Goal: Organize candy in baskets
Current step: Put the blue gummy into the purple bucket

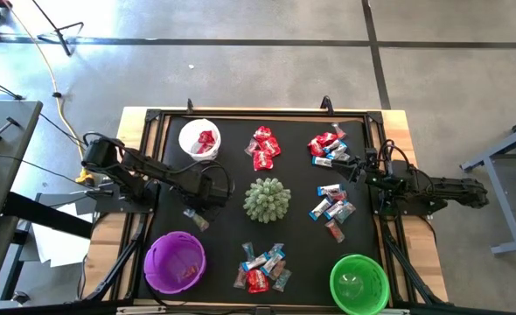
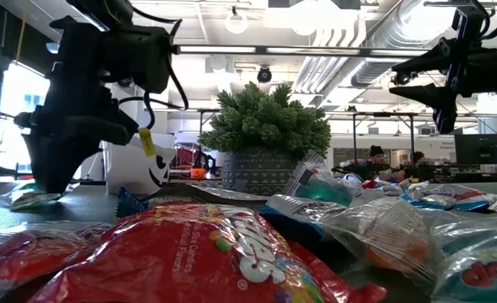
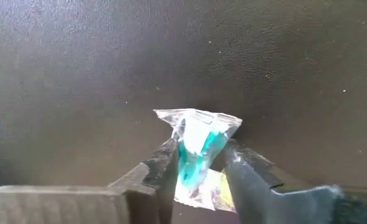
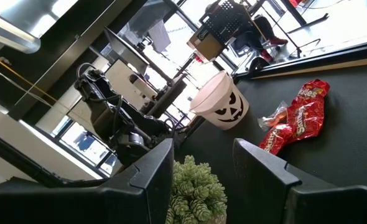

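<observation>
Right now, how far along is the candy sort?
Early stage. Done: a few red candies sit in the white basket and something small lies in the purple basket; the green basket looks nearly empty. In hand: the left hand has its fingers around a blue-and-clear candy on the mat. The right hand waits open by the right-side piles. Left: four candy piles around the spiky ball.

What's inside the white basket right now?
In the round white basket, red-wrapped candy lies against its right side, over a bare white floor. Anything beneath those wrappers is covered.
</observation>
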